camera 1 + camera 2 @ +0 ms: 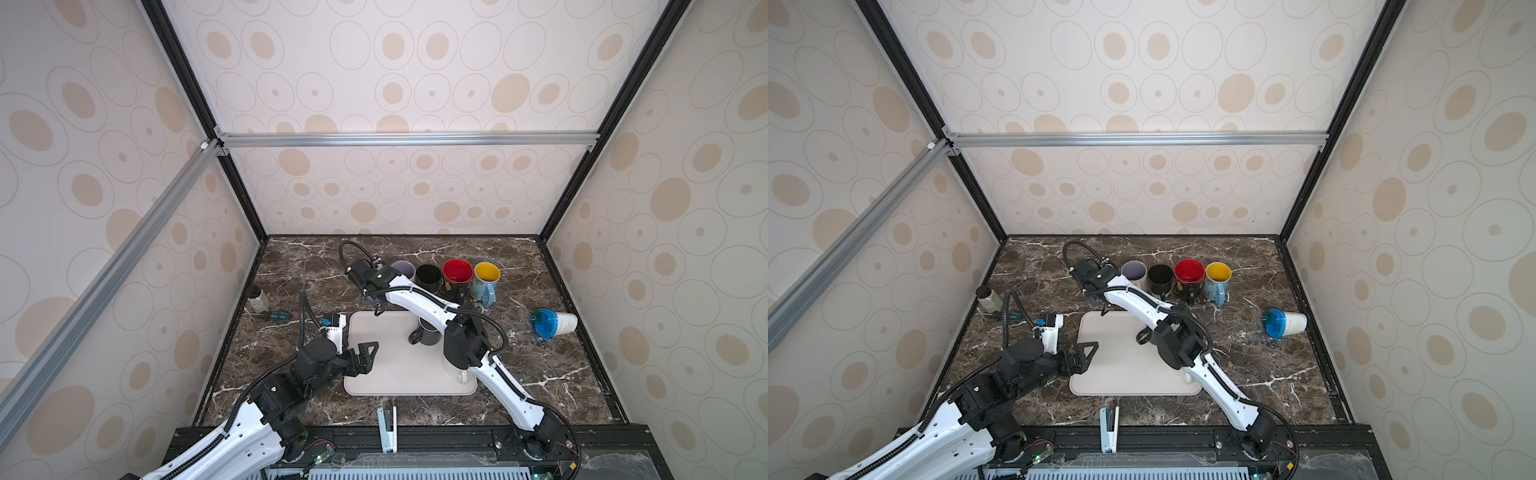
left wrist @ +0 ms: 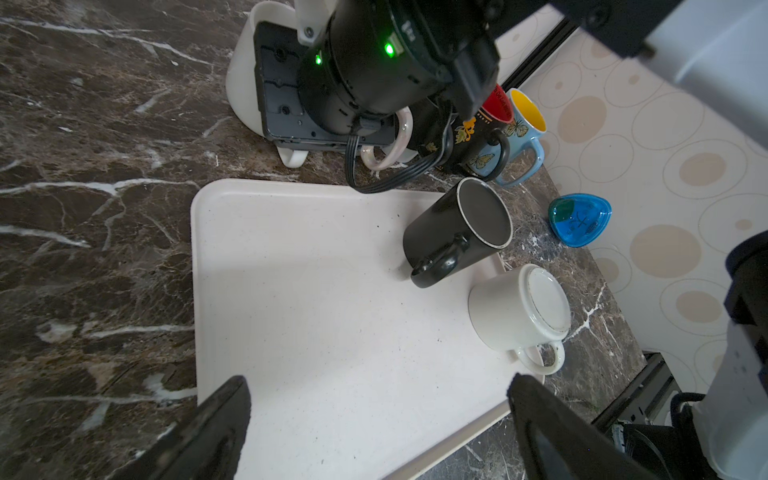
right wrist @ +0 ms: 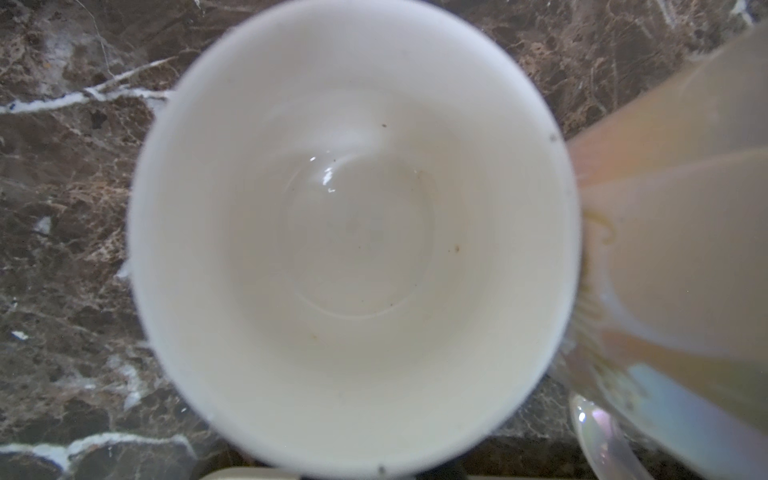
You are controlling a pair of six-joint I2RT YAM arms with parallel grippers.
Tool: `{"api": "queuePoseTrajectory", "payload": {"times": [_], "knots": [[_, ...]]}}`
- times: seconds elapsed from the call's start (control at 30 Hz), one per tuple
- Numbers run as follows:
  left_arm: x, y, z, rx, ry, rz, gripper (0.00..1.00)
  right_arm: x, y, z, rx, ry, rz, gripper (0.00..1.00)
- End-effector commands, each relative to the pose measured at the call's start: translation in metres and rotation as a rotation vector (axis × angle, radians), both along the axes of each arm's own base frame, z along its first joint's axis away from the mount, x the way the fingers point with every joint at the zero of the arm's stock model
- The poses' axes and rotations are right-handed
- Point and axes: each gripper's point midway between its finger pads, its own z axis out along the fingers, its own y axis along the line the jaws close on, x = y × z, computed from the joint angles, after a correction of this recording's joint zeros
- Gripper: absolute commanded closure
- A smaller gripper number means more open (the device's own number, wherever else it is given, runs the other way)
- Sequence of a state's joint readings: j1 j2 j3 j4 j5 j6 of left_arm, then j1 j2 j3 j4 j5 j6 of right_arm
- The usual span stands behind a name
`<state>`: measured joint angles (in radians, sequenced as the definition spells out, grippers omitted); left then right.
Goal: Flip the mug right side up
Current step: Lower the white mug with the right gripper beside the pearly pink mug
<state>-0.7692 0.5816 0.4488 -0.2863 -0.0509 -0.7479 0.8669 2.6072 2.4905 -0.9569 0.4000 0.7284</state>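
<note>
Dark marble tabletop point(image 1: 552, 365) filled the lower middle of both top views, boxed in by oval-patterned walls point(image 1: 395, 75) and metal rails point(image 1: 407, 139). The left gripper point(image 1: 370, 356) hung wide open and empty over the cream tray's point(image 1: 399, 374) left edge. The right gripper point(image 1: 369, 296) was closed above the upright white mug point(image 3: 353, 232), at the left end of the row of mugs point(image 1: 457, 272). Whether it gripped the mug could not be told.

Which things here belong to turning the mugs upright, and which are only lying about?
Job: black mug and white mug, both upside down on the tray; upright mugs in the back row.
Lying about: stapler, small bottle, screwdriver, blue-lidded cup on its side.
</note>
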Motion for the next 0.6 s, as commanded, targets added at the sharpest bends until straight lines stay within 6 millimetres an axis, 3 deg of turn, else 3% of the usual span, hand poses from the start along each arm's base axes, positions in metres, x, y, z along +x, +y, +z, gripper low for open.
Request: {"api": "queuePoseTrajectory", "payload": {"times": [0.0,0.37,0.57], "knots": [[0.001,0.004,0.003,-0.012,-0.003,0.025,0.02,0.01,-0.003,0.015,0.018,-0.055,-0.051,0.82],[0.0,0.008,0.007,-0.012,-0.019,0.033,0.01,0.003,0.006,0.015,0.087,-0.026,-0.008,0.58],[0.001,0.011,0.004,-0.012,-0.021,0.047,0.0,-0.006,-0.007,0.037,0.071,-0.086,0.0,0.53]]}}
